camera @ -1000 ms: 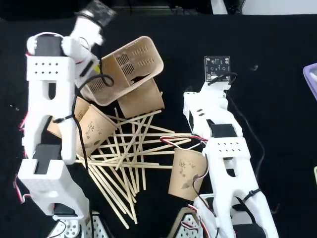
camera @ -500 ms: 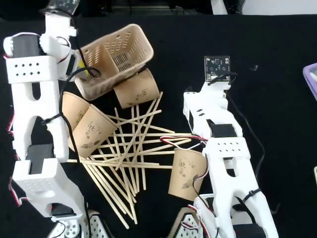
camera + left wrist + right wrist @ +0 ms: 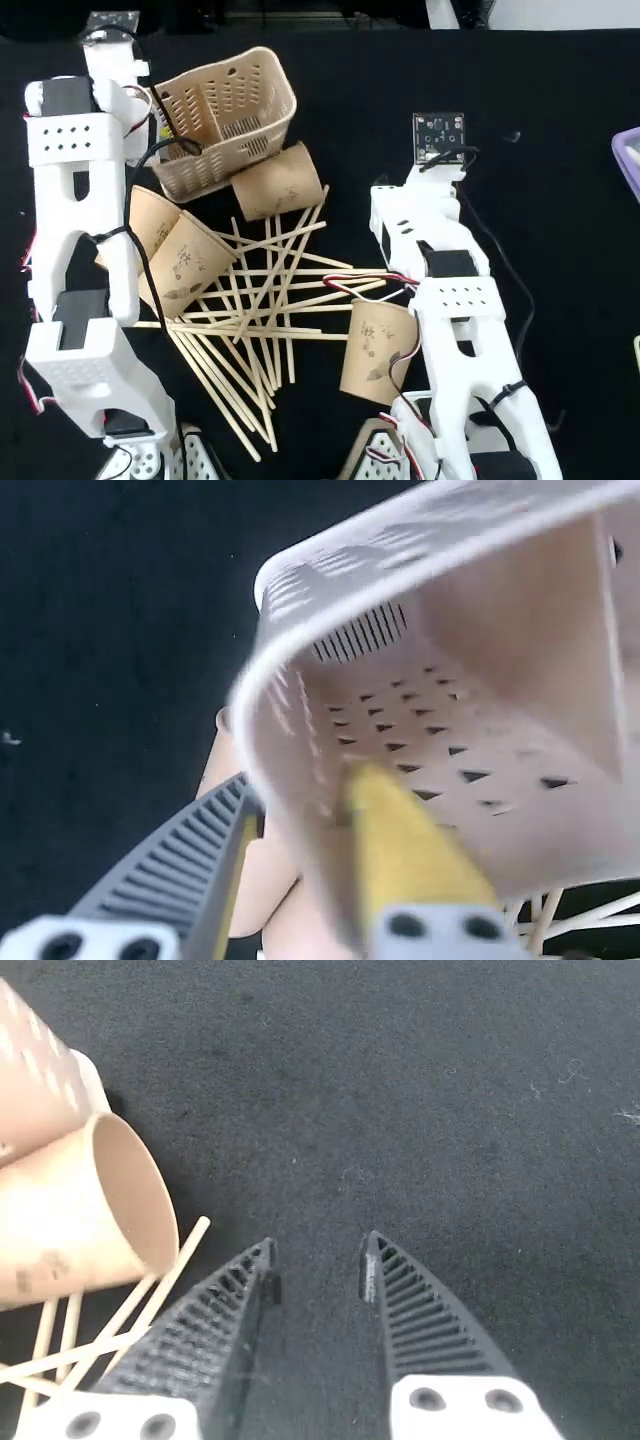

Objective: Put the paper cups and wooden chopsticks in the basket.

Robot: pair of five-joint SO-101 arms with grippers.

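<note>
Beige perforated plastic basket (image 3: 225, 115), in the upper left of the high view, stood tilted with its mouth open to the overhead camera and nothing inside. The left gripper (image 3: 305, 780) was closing on one side wall of the basket (image 3: 480, 710): the grey ribbed finger lay outside the wall and the yellow finger inside, a coming hold judged to steady or right the container before loading. The walls were thin and moulded, slotted and pierced with small triangular holes, under a rounded rim; the basket was probably light and apt to flex under a pinch. Four brown paper cups (image 3: 278, 180) lay on their sides on the black cloth table (image 3: 560, 250): one against the basket's lower right wall, two (image 3: 175, 250) side by side at centre left beside the left arm, and one (image 3: 375, 350) at lower centre beside the right arm. They were tapered, thin-walled, printed and, in all likelihood, easily crushed. Pale wooden chopsticks (image 3: 265, 300), slender and straight, lay criss-crossed in a loose fan between the cups. The right gripper (image 3: 320, 1250), its black ribbed fingers spread and holding nothing, hung over bare cloth, with a cup's open mouth (image 3: 70, 1220) and some stick ends near it
</note>
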